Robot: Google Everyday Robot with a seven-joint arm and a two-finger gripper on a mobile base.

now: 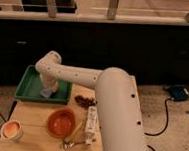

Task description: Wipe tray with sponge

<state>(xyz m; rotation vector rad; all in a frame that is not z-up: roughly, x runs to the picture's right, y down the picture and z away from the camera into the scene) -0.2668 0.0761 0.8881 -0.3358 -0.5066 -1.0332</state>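
Observation:
The green tray (28,86) lies at the back left of a wooden table (32,134). The white arm reaches from the lower right over the tray. My gripper (48,89) hangs from the arm's wrist inside the tray, near its right half. The pale blue-grey sponge (46,93) sits right under the gripper on the tray floor, touching or held by it.
A round orange bowl (61,122) stands in front of the tray. A white remote-like stick (90,121) and metal cutlery (71,140) lie to its right. A small cup (11,130) stands front left. Dark red items (85,101) lie by the tray. A black wall rises behind.

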